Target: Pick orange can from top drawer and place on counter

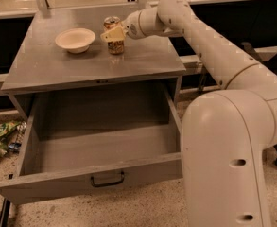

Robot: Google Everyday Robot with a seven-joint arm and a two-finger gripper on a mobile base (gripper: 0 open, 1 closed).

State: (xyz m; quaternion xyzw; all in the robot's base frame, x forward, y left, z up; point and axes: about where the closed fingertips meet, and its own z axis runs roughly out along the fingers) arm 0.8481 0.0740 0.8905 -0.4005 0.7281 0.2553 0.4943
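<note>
Currently, a small orange-tan aluminium can (116,46) is seen upright near the far edge of the flat matte grey counter (81,72), just beside the open jaws of a cream two-finger gripper (112,34). It could be toppled against the round cream bowl (75,39) if bumped.

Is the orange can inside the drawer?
No, the orange can stands on the counter, with the gripper at its side.

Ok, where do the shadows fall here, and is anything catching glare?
Camera view: the top drawer is darkest at its back, under the counter; the bowl throws a soft shadow; the gripper, at the orange can on the counter, looks pale, with no harsh glare.
</note>
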